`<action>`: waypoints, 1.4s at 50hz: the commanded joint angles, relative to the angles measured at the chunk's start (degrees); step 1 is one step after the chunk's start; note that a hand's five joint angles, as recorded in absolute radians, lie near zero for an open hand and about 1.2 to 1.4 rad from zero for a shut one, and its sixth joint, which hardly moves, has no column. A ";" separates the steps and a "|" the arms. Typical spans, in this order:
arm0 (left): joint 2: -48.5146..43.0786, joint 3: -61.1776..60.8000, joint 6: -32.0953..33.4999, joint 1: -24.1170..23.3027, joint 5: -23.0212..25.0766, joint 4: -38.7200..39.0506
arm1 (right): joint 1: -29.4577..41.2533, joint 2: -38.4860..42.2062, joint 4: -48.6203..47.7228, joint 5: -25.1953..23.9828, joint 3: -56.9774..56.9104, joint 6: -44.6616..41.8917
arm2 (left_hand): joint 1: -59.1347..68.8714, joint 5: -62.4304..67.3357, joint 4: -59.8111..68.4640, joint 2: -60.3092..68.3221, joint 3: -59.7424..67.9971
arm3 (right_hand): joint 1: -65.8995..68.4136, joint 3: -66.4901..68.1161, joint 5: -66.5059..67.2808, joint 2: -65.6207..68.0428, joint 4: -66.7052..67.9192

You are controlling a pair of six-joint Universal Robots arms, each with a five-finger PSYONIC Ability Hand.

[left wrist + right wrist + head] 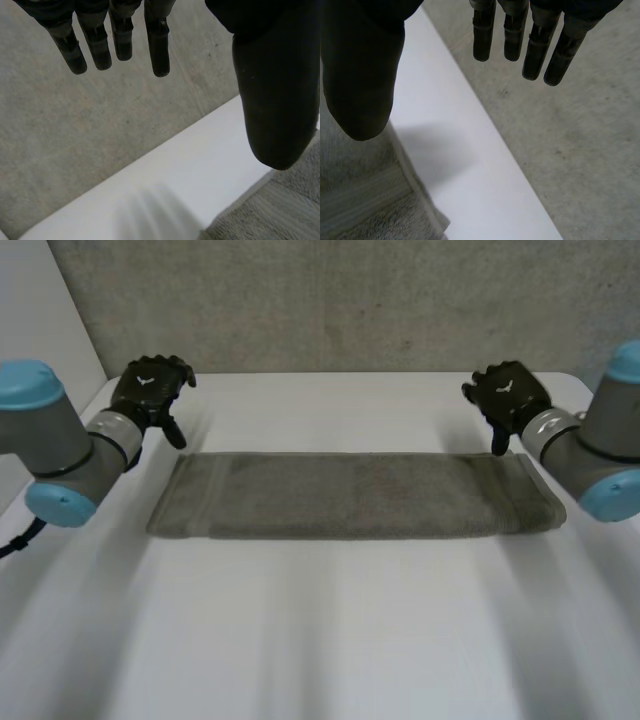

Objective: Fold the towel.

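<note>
In the head view, one grey towel (350, 495) is lying across the white table (320, 640) as a long, flat strip, its long sides running from left to right. Two arms are reaching in, the left arm (60, 455) and the right arm (600, 440), and a grey wall (350, 300) is standing behind the table. The left hand (150, 390) is hovering just beyond the towel's far left corner, and the right hand (510, 395) is hovering just beyond its far right corner, each with the thumb pointing down. In the left wrist view, the left hand (272, 90) is holding nothing: its fingers (159, 50) are hanging straight and well apart from the thumb, in front of the wall (75, 125). A corner of the towel (280, 210) is lying on the table (175, 175) near the thumb's tip. In the right wrist view, the right hand (360, 75) is likewise spread wide and empty, its fingers (535, 50) hanging straight. The towel's end (365, 200) is lying on the table (470, 165) beneath the thumb.
</note>
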 commanded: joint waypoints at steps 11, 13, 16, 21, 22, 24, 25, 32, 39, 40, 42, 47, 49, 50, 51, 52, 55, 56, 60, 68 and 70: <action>22.77 -32.66 0.25 -3.04 0.35 3.25 | -4.44 -19.17 3.02 -0.96 29.86 2.00 | -3.41 -2.22 -3.79 -3.39 -3.41 | 0.34 1.73 3.91 1.03 2.02; 23.39 -34.77 0.25 -3.48 0.27 4.57 | -4.88 -19.09 2.59 -1.14 31.10 1.74 | -3.41 -2.22 -3.79 -3.39 -3.41 | 1.85 3.24 5.42 2.54 3.53; 24.44 -37.76 0.17 -3.74 0.18 6.94 | -5.67 -18.12 2.06 -2.54 32.42 0.86 | -3.41 -2.22 -3.79 -3.39 -3.41 | 3.87 5.26 7.44 4.56 5.55; 24.89 -40.32 -0.36 -3.66 0.00 10.99 | -6.47 -14.00 -2.24 -4.74 32.43 0.42 | -3.41 -2.22 -3.79 -3.39 -3.41 | 12.77 14.16 16.34 13.46 14.45; 24.89 -40.76 -0.45 -3.57 -0.09 11.96 | -6.64 -13.03 -3.47 -4.75 32.17 0.42 | -3.41 -2.22 -3.79 -3.39 -3.41 | 15.30 16.68 18.87 15.98 16.98; 24.89 -41.11 -0.45 -3.48 -0.26 12.58 | -6.73 -11.98 -4.44 -4.66 31.82 0.42 | -3.41 -2.22 -3.79 -3.39 -3.41 | 16.66 18.04 20.22 17.34 18.34; 24.89 -41.29 -0.45 -3.48 -0.35 12.93 | -6.91 -11.10 -4.97 -4.66 31.64 0.42 | -3.41 -2.22 -3.79 -3.39 -3.41 | 16.84 18.22 20.40 17.52 18.52; 24.80 -41.82 -0.54 -3.22 -0.35 13.11 | -8.57 -8.28 -5.59 -4.48 31.11 -1.15 | -3.41 -2.22 -3.79 -3.39 -3.41 | 17.50 18.89 21.07 18.19 19.18; 24.80 -42.00 -0.54 -3.13 -0.35 13.11 | -10.94 -6.61 -5.42 -4.04 30.14 -4.94 | -3.41 -2.22 -3.79 -3.39 -3.41 | 42.99 44.37 46.56 43.67 44.67; 24.80 -42.00 -0.54 -3.13 -0.35 13.11 | -10.95 -6.60 -5.41 -4.04 30.14 -4.94 | -3.41 -2.22 -3.79 -3.39 -3.41 | 43.08 44.46 46.65 43.76 44.76; 24.80 -42.08 -0.54 -3.13 -0.35 13.11 | -12.70 -6.78 -5.15 -4.13 29.79 -5.55 | -3.41 -2.22 -3.79 -3.39 -3.41 | 59.16 60.55 62.73 59.85 60.84; 24.80 -42.17 -0.54 -3.04 -0.35 13.11 | -17.09 -8.53 -4.71 -4.13 28.30 -7.04 | -3.41 -2.22 -3.79 -3.39 -3.41 | 59.17 60.55 62.74 59.85 60.85; 24.80 -42.17 -0.54 -3.13 -0.35 13.11 | -18.76 -9.67 -4.62 -4.13 27.69 -8.36 | -3.41 -2.22 -3.79 -3.39 -3.41 | 59.17 60.55 62.74 59.85 60.85; 24.80 -42.17 -0.54 -3.13 -0.35 13.11 | -20.16 -10.81 -4.62 -4.13 26.72 -10.11 | -3.41 -2.22 -3.79 -3.39 -3.41 | 59.17 60.55 62.74 59.85 60.85; 24.80 -42.17 -0.54 -3.13 -0.35 13.11 | -20.18 -10.82 -4.62 -4.13 26.71 -10.13 | -3.41 -2.22 -3.79 -3.39 -3.41 | 59.17 60.55 62.74 59.85 60.85; 24.80 -42.17 -0.54 -3.13 -0.35 13.11 | -20.96 -11.69 -4.28 -3.87 25.50 -11.95 | -3.41 -2.22 -3.79 -3.39 -3.41 | 59.17 60.55 62.74 59.85 60.85; 24.80 -42.26 -0.54 -3.22 -0.35 13.11 | -20.71 -12.75 -2.00 -3.17 21.81 -14.34 | -3.41 -2.22 -3.79 -3.39 -3.41 | 59.17 60.55 62.74 59.85 60.85; 24.80 -42.26 -0.54 -3.22 -0.35 13.11 | -20.71 -12.76 -1.99 -3.16 21.79 -14.35 | -3.41 -2.22 -3.79 -3.39 -3.41 | 59.17 60.55 62.74 59.85 60.85; 24.80 -42.35 -0.54 -3.31 -0.35 13.11 | -17.91 -13.19 3.71 0.08 15.22 -14.09 | -3.41 -2.22 -3.79 -3.39 -3.41 | 59.17 60.55 62.74 59.85 60.85; 24.80 -42.61 -0.45 -2.96 -0.26 13.20 | 4.04 -12.67 5.48 5.61 6.25 -11.89 | -3.41 -2.22 -3.79 -3.39 -3.41 | 59.17 60.55 62.74 59.85 60.85; 24.80 -42.61 -0.45 -2.95 -0.35 13.20 | 8.47 -12.14 5.04 6.59 5.44 -11.18 | -3.41 -2.22 -3.79 -3.39 -3.41 | 59.17 60.55 62.74 59.85 60.85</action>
